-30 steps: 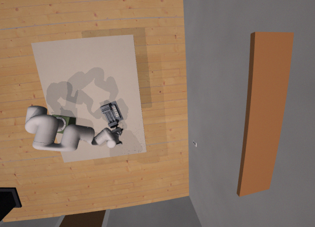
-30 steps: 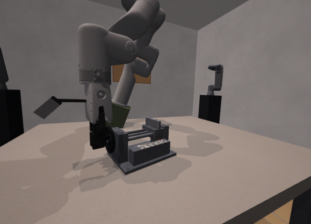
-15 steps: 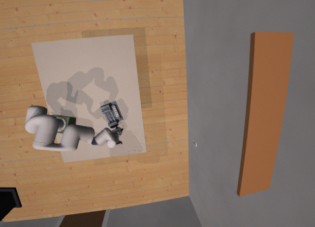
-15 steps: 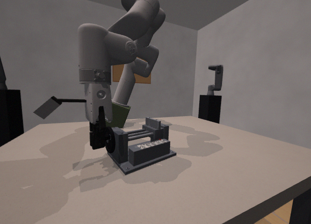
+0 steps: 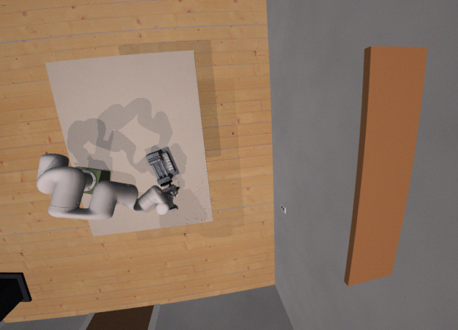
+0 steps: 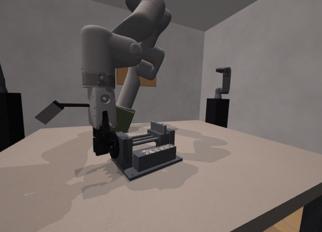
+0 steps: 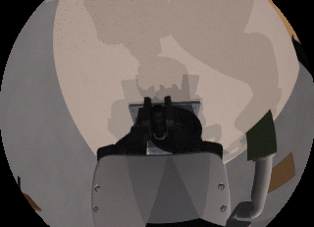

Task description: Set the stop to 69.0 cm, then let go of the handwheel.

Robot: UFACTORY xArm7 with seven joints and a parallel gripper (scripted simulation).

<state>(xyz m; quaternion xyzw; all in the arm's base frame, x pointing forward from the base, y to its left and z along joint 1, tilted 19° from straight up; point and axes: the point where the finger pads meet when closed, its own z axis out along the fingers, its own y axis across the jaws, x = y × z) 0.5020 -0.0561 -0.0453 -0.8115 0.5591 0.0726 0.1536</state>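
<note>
A dark grey stop fixture (image 6: 148, 152) stands on the beige table, with guide rods, a sliding stop block (image 6: 159, 132) near its far end and a scale strip with a red marker (image 6: 158, 148) along its side. It also shows from above (image 5: 162, 165). A black handwheel (image 6: 113, 146) sits at the fixture's near left end. My gripper (image 6: 102, 143) points down at that end and is shut on the handwheel. In the wrist view the dark fingers close around the wheel in front of the fixture's end plate. The scale reading is too small to tell.
My arm's green base mount (image 6: 125, 119) stands behind the fixture. A flat grey panel on a thin rod sticks out left of my wrist. Black pedestals stand beyond the table, one at the right (image 6: 217, 111). The table edge (image 6: 286, 206) runs at the front right.
</note>
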